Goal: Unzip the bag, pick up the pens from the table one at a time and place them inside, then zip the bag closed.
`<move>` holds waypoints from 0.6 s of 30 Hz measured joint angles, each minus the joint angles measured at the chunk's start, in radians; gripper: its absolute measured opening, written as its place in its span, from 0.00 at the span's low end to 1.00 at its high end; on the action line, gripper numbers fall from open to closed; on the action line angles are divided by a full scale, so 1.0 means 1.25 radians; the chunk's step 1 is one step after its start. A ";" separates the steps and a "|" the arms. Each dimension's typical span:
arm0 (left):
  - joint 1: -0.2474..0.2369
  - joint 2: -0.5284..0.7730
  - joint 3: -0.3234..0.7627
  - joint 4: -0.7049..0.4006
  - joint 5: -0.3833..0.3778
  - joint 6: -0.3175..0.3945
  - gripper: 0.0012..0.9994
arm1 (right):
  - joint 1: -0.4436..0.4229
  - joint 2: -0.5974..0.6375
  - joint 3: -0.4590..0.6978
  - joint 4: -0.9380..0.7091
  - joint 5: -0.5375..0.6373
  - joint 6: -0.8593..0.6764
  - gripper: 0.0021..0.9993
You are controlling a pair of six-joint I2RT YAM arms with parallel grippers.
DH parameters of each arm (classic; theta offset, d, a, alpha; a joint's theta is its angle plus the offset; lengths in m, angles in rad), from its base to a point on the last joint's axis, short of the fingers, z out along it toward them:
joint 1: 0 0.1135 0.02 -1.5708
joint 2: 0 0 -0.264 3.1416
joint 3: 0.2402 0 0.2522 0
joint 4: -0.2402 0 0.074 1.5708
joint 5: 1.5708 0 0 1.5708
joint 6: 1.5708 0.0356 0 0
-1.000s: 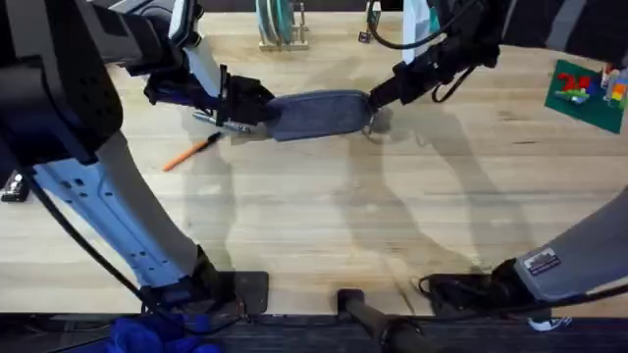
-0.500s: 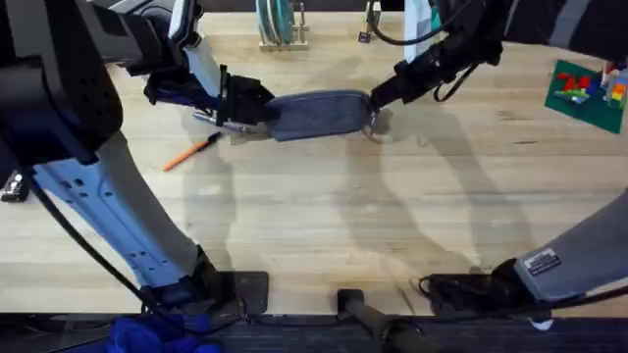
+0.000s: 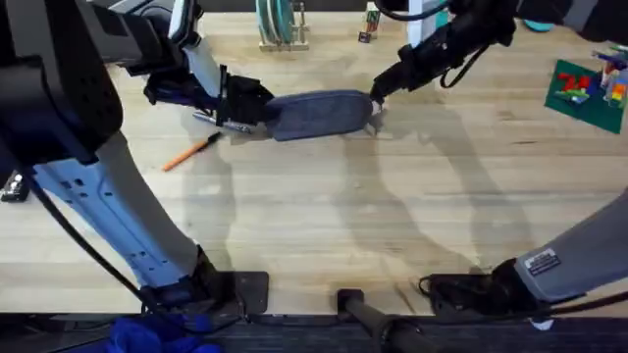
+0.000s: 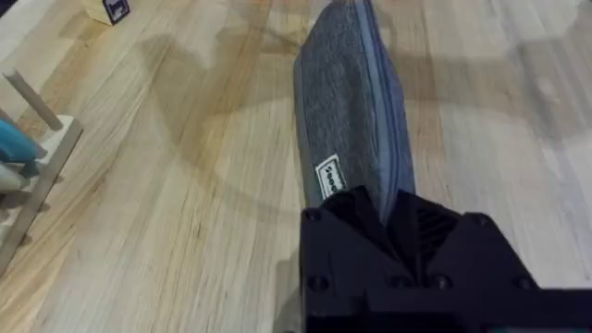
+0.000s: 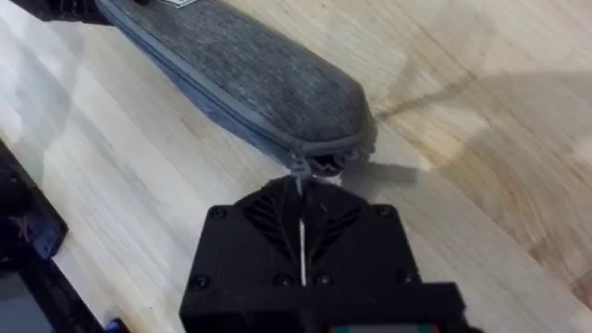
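The blue-grey bag [image 3: 319,115] is held lengthwise just above the far middle of the table [image 3: 314,226], its zip closed along its length. My left gripper [image 3: 251,110] is shut on the bag's left end; in the left wrist view the black fingers [image 4: 351,208] pinch the fabric beside the bag [image 4: 347,102] label. My right gripper [image 3: 377,92] is at the bag's right end, shut on the zip pull [image 5: 301,170] of the bag [image 5: 250,79]. The orange pen [image 3: 191,152] lies on the table in front of the left gripper. A silvery pen [image 3: 214,122] shows partly beneath that gripper.
A wooden rack with teal discs [image 3: 278,25] stands at the far edge. A green plate with coloured bricks [image 3: 587,88] sits at the far right. A small box [image 3: 370,22] is at the back, a black object [image 3: 12,186] at the left edge.
My right gripper has moved slightly farther back and up at the bag's right end, tugging the zip pull. The left gripper and the pens have not moved.
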State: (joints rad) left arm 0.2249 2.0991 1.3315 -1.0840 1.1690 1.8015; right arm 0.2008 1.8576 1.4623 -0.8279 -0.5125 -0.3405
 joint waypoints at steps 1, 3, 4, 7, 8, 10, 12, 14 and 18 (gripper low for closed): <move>0.000 0.000 0.000 0.000 0.000 0.000 0.04 | 0.001 0.000 0.002 -0.003 0.000 0.000 0.03; 0.000 0.000 0.000 0.000 0.000 0.000 0.04 | 0.003 0.000 0.005 -0.008 0.000 0.000 0.03; 0.000 0.000 0.000 0.001 0.000 0.000 0.04 | 0.005 0.000 0.007 -0.010 0.001 0.000 0.03; 0.000 0.000 0.000 0.002 0.000 0.000 0.04 | 0.016 0.000 0.014 -0.012 0.004 0.003 0.03; 0.000 0.000 0.000 0.002 0.000 0.000 0.04 | 0.019 0.000 0.017 -0.013 0.004 0.005 0.03; 0.000 0.000 0.000 0.002 0.000 0.000 0.04 | 0.029 0.000 0.025 -0.014 0.004 0.010 0.03; 0.000 0.000 0.000 0.002 0.000 0.000 0.04 | 0.039 0.000 0.037 -0.016 0.009 0.015 0.03; 0.000 0.000 0.000 0.002 0.000 0.000 0.04 | 0.048 0.000 0.047 -0.020 0.012 0.017 0.03; 0.000 0.000 0.000 0.004 0.000 0.000 0.04 | 0.069 0.000 0.060 -0.025 0.016 0.022 0.03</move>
State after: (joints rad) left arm 0.2249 2.0991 1.3315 -1.0790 1.1690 1.8015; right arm 0.2874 1.8576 1.5371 -0.8587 -0.4927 -0.3128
